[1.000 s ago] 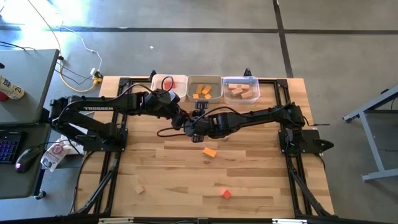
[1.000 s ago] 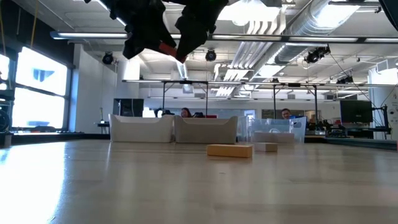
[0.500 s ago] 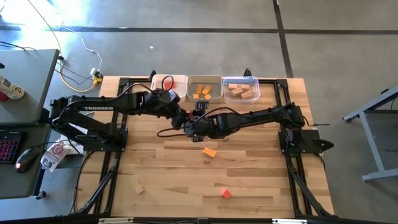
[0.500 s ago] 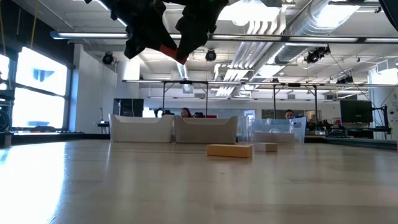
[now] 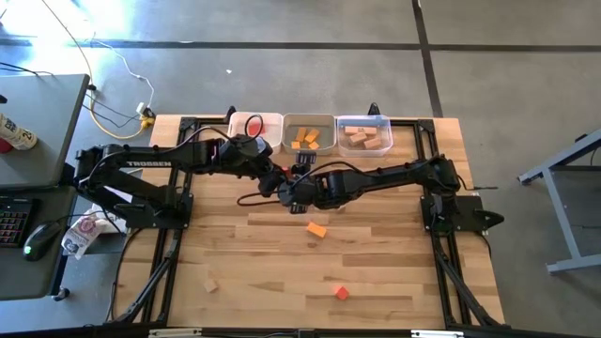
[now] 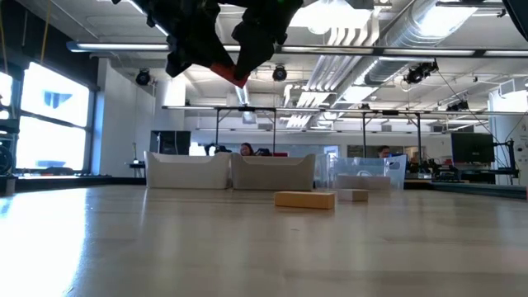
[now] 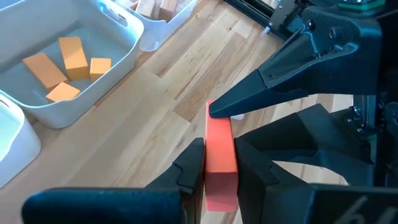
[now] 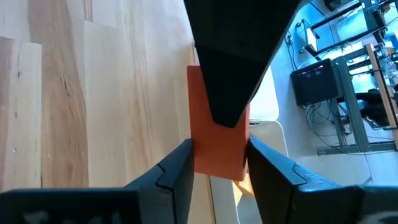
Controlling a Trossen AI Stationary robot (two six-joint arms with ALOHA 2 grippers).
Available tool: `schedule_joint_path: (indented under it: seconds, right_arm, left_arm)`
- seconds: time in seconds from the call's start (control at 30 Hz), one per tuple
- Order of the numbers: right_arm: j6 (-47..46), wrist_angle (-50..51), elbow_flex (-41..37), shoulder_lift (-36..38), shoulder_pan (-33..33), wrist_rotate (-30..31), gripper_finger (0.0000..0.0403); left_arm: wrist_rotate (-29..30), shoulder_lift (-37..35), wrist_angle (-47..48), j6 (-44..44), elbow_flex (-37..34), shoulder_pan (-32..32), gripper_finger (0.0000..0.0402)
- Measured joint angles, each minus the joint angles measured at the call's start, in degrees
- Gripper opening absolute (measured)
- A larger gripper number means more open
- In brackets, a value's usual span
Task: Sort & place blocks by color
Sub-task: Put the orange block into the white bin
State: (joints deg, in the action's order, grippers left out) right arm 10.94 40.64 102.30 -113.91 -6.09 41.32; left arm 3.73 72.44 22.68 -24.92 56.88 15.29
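Above our table (image 5: 235,253), both grippers, left (image 7: 214,165) and right (image 8: 217,158), clamp one red bar (image 7: 219,155), its length along the left fingers (image 7: 189,165).

The only lettering that can be read is the brand name "TROSSEN", in white capitals along the upper link of the left arm (image 5: 141,165) (seen from above). The right arm shows no legible marking, and the bins, blocks and room beyond the table carry nothing that can be made out.
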Motion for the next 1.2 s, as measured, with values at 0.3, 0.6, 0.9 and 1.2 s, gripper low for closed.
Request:
schedule_joint_path:
  seconds: [0.3, 0.6, 0.9, 1.2]
  right_arm:
    - [1.76, 1.14, 0.02, 0.0, 0.07, -0.4, 0.0124]
    - [1.26, 0.73, 0.02, 0.0, 0.09, 0.15, 0.0124]
    - [0.02, 0.96, 0.02, 0.0, 0.12, 2.94, 0.0124]
    - [0.32, 4.1, 0.04, 0.0, -1.06, 7.81, 0.0124]
  left_arm:
    - [0.15, 0.02, 0.5, -0.04, 0.0, 0.0, 0.0044]
    - [0.17, 0.04, 0.39, 0.3, 0.0, 0.0, 0.0044]
    - [2.23, 0.02, 3.82, 0.72, 0.0, 0.0, 0.0044]
    - [13.8, 0.0, 11.42, 2.2, 0.0, 1.48, 0.0044]
